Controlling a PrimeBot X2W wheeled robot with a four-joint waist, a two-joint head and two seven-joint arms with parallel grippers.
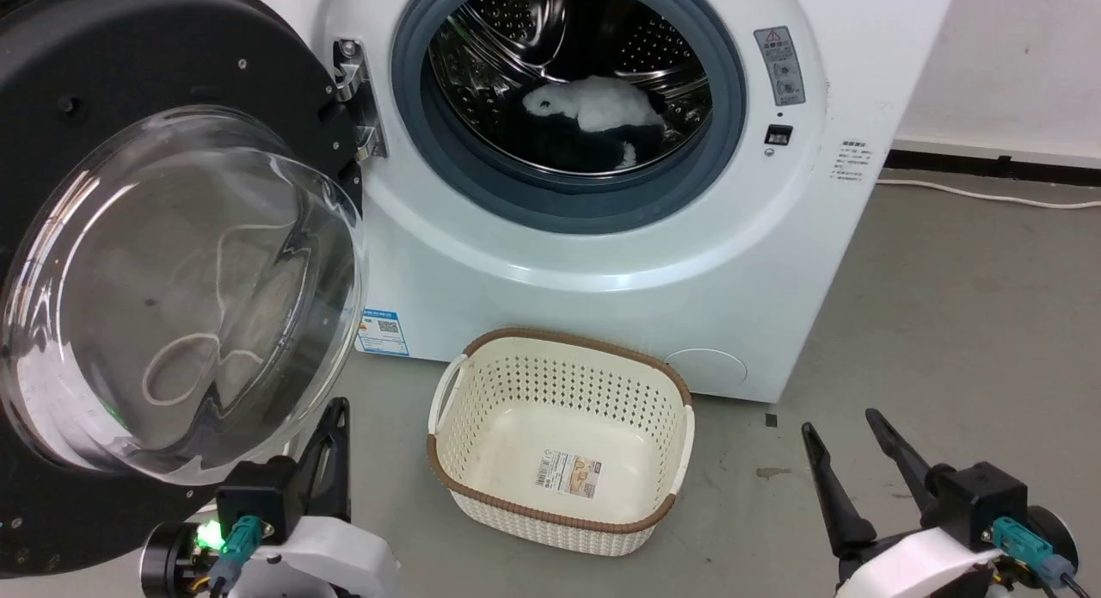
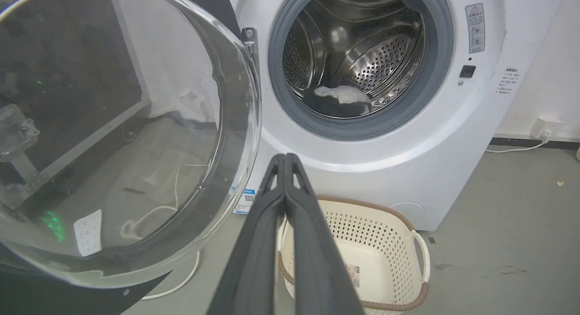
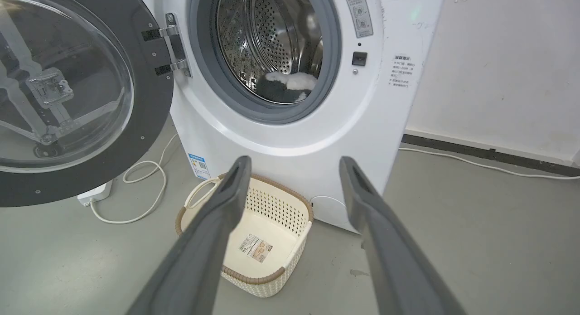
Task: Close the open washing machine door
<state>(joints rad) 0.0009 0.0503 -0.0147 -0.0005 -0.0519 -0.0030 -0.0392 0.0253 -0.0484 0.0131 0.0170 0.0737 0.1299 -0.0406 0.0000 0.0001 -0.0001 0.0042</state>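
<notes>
door point(image 1: 172, 280) wide open w/ l gripper point(image 2: 285, 158) pinched closed, r gripper point(image 1: 841, 423) fingers spread.

the left tool point(image 1: 337, 409) sits at seven o'clock in the head view, its two dark fingers point(image 2: 260, 242) pressed together along their length, tips pointing toward twelve. the right tool point(image 1: 839, 422) sits at five o'clock, fingers point(image 3: 385, 242) spread wide with open space between the tips, leaning toward eleven.

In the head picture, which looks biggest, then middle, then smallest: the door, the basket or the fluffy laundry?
1. door, though it is nearest the camera, which makes it look bigger
2. basket
3. laundry, farthest from the camera
</notes>
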